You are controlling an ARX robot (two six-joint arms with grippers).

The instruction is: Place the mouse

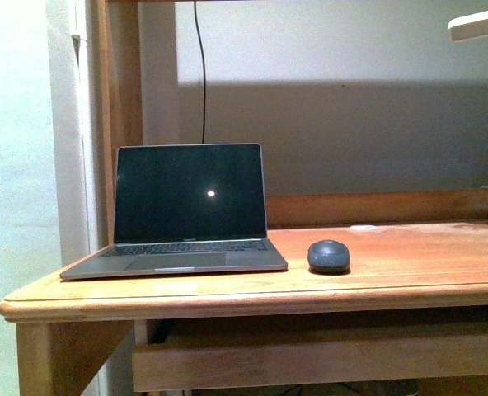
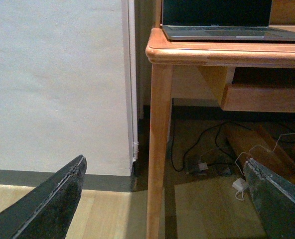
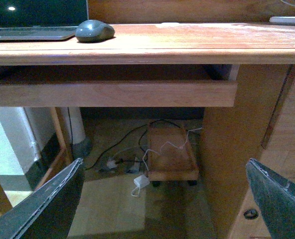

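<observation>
In the front view, the mouse (image 1: 329, 256) is seen resting on the desk (image 1: 409, 264), just beside the laptop (image 1: 182, 210) on its right and a little back from the front edge. Its long axis appears to run front to back. Neither arm is shown here.

In the left wrist view, the left gripper (image 2: 162, 199) is held wide open and empty, low beside the desk leg (image 2: 157, 149). Only the laptop's base and the lower part of its screen are visible above; the mouse is not shown.

In the right wrist view, the right gripper (image 3: 162, 199) is likewise spread wide and empty, below the desk's edge. The mouse (image 3: 94, 31) is seen above and ahead of it, toward the laptop. The right arm is judged the nearer one.
</observation>
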